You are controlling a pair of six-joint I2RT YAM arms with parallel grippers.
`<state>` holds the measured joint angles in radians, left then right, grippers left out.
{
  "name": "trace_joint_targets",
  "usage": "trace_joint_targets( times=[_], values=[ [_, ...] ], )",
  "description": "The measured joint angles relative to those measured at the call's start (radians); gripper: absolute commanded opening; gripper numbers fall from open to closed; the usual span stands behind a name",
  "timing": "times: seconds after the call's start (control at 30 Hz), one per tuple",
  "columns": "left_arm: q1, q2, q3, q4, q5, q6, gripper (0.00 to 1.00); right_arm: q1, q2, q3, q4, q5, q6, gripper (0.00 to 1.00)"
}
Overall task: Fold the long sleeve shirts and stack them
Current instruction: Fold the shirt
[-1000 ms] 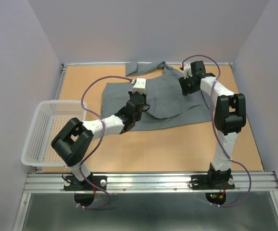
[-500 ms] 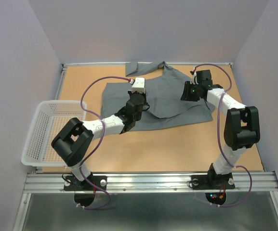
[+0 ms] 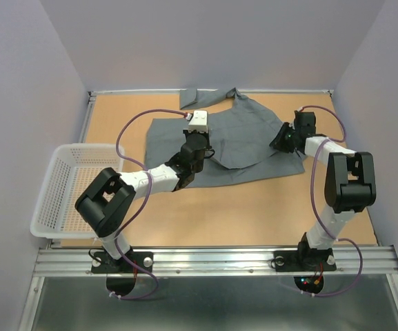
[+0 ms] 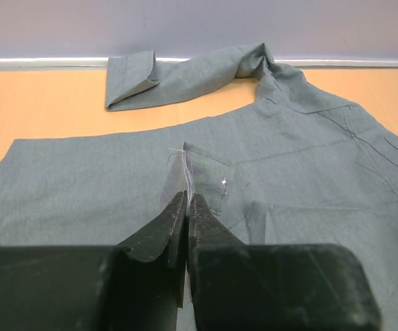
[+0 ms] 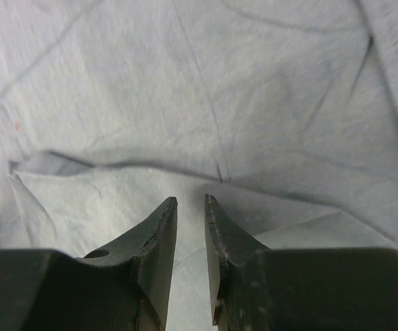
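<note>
The grey long sleeve shirt [image 3: 243, 134] lies spread across the far half of the table, with its collar and one sleeve bunched at the back wall. My left gripper [image 3: 202, 138] sits over the shirt's middle. In the left wrist view it [image 4: 187, 198] is shut on a thin raised pinch of the shirt's cloth [image 4: 185, 162] beside the chest pocket. My right gripper [image 3: 280, 143] is at the shirt's right edge. In the right wrist view it [image 5: 190, 200] hangs just above the wrinkled cloth [image 5: 205, 103], its jaws a narrow gap apart with nothing between them.
A white mesh basket [image 3: 81, 146] hangs off the table's left edge. The folded-over sleeve [image 4: 136, 79] lies against the back wall. Bare wood [image 3: 254, 207] runs between the shirt's near hem and the arm bases. Walls close in the left, back and right sides.
My right gripper has moved to the right and toward the near side, from the shirt's upper right part to its right edge. The left gripper has stayed put, still pinching the cloth.
</note>
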<state>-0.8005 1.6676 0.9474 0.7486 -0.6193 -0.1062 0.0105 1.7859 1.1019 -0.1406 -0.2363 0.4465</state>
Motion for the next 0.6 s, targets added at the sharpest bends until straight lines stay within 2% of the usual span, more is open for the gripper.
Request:
trace_joint_targets(
  times=[0.27, 0.6],
  values=[
    [0.0, 0.005, 0.015, 0.018, -0.01, 0.005, 0.18, -0.035, 0.031, -0.005, 0.074, -0.017, 0.064, 0.28],
    [0.0, 0.021, 0.015, 0.017, -0.03, -0.004, 0.19, -0.105, 0.04, -0.125, 0.177, -0.027, 0.132, 0.27]
  ],
)
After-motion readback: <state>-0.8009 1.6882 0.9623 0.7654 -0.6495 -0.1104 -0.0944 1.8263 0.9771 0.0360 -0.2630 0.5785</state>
